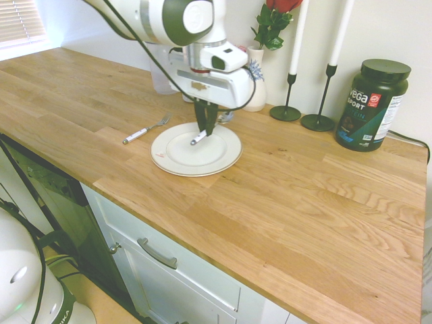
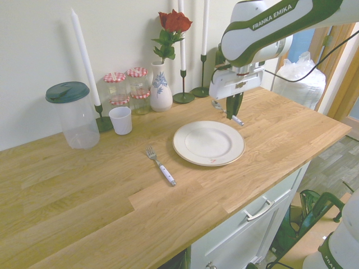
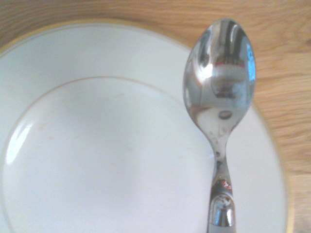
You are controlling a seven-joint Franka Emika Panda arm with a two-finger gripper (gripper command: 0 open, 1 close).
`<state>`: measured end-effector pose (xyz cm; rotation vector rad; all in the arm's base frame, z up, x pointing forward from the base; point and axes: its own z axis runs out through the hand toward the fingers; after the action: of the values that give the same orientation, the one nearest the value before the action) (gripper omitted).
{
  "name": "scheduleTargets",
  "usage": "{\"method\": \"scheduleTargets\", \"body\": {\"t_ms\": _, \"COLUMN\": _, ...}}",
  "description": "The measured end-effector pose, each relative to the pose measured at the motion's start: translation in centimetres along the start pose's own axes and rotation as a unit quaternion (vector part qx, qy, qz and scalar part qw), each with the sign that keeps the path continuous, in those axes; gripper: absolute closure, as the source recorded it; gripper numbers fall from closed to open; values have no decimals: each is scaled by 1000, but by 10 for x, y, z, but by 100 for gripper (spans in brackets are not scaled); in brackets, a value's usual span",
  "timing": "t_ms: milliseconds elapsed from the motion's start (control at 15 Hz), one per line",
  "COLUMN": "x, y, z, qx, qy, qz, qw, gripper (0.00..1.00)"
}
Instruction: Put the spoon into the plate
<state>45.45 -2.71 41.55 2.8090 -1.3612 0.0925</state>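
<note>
One gripper (image 1: 205, 128) hangs over the far edge of the one plate (image 1: 177, 156), its dark fingers clamped on the one spoon (image 1: 198, 138). From the second exterior camera the spoon (image 2: 227, 112) is carried in the air, roughly level, white handle end out on one side of the gripper (image 2: 233, 110) and the silver bowl on the other, above the plate's (image 2: 193, 154) rim. The wrist camera shows the shiny bowl of the spoon (image 3: 219, 87) above the plate (image 3: 73, 160), over the rim where it meets the wooden counter (image 3: 286, 97).

One fork (image 2: 160, 166) lies on the counter (image 2: 84, 196) just beside the plate, apart from it. Behind: three white candles in dark holders, one vase (image 2: 160, 87) with a single red rose (image 2: 175, 21), four red-lidded jars (image 2: 128, 84), one white cup (image 2: 120, 120), one clear jug with a green lid (image 2: 73, 115). One dark supplement tub (image 1: 372, 104) stands at the far end.
</note>
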Motion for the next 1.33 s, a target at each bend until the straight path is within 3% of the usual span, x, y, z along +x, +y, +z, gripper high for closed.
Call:
{"method": "scheduleTargets", "body": {"t_ms": 333, "x": -57, "y": -31, "z": 30, "qx": 13, "qy": 15, "qz": -9, "qw": 1000, "gripper": 100}}
{"method": "scheduleTargets", "body": {"t_ms": 933, "x": -67, "y": -53, "z": 66, "qx": 6, "qy": 16, "qz": -11, "qw": 1000, "gripper": 100}}
{"method": "scheduleTargets", "body": {"t_ms": 1000, "x": -65, "y": -54, "z": 67, "qx": 5, "qy": 16, "qz": -10, "qw": 1000, "gripper": 0}}
{"method": "scheduleTargets", "body": {"t_ms": 1333, "x": -60, "y": -57, "z": 65, "qx": 5, "qy": 16, "qz": -7, "qw": 1000, "gripper": 0}}
